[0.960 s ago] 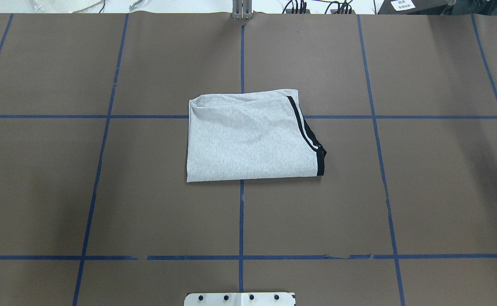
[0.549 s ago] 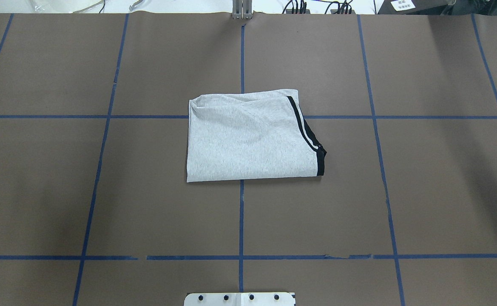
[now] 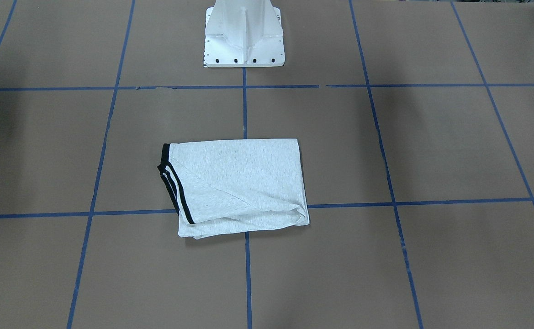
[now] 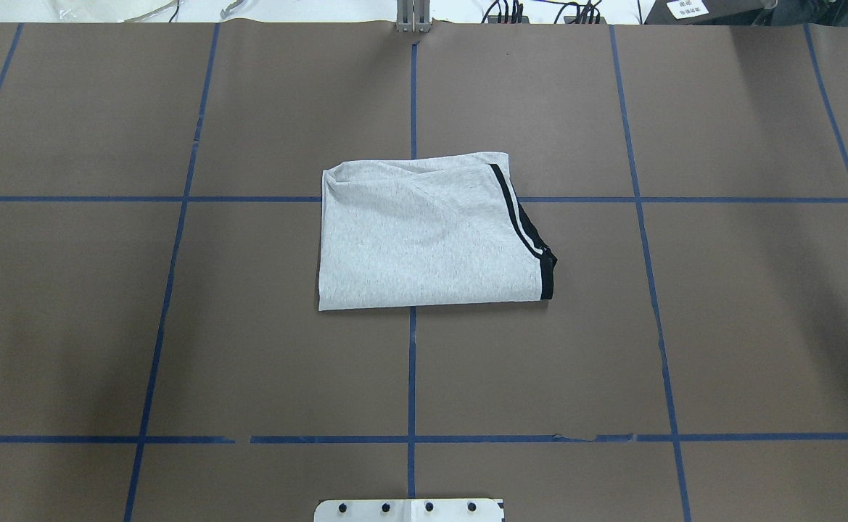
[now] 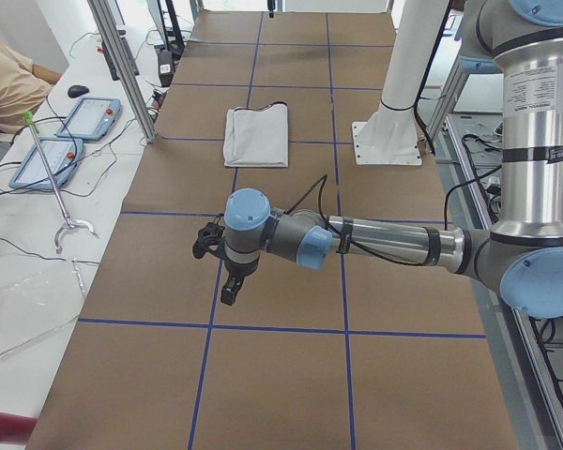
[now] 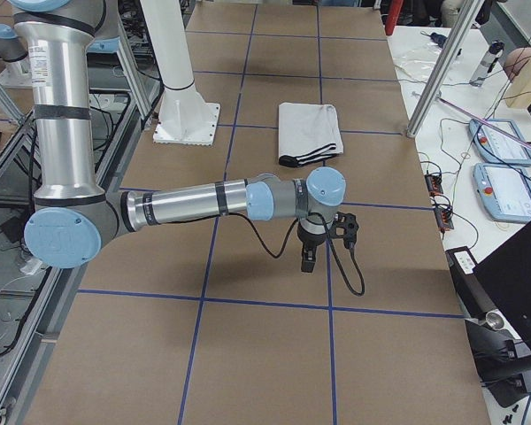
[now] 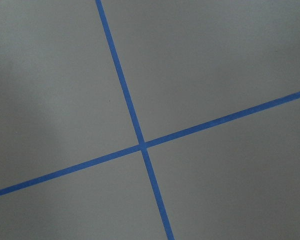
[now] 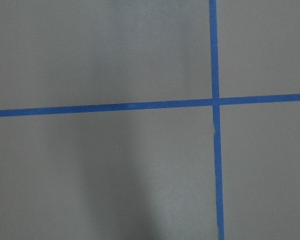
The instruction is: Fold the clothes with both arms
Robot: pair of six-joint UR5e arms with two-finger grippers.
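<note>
The left claw point(image 5: 228, 296) hangs pointing down well above the worktop point(image 4: 757, 326), beside a tape line point(image 4: 412, 362). It shows only from the side, but it is wide open. The right claw point(image 6: 306, 262) hangs the same way at the other end of the worktop, and it is wide open too. Each wrist view shows one crossing of two blue lines on bare brown surface.

The two arms reach out low and nearly level from the robot's side: the left arm point(image 5: 385, 246) and the right arm point(image 6: 186, 205), each with light blue joint caps.

One grey shirt point(image 4: 424, 239) lies flat in the middle of the worktop, well apart from both claws and out in front of the one white pedestal point(image 3: 244, 32). It is folded into a rough rectangle over a crossing of two lines. Two black stripes point(image 4: 514, 210) run along its edge on the robot's right, ending at a black band point(image 4: 548, 277).

Two handheld panels point(image 5: 89, 117) lie on a side table beside a seated person point(image 5: 9, 84).
</note>
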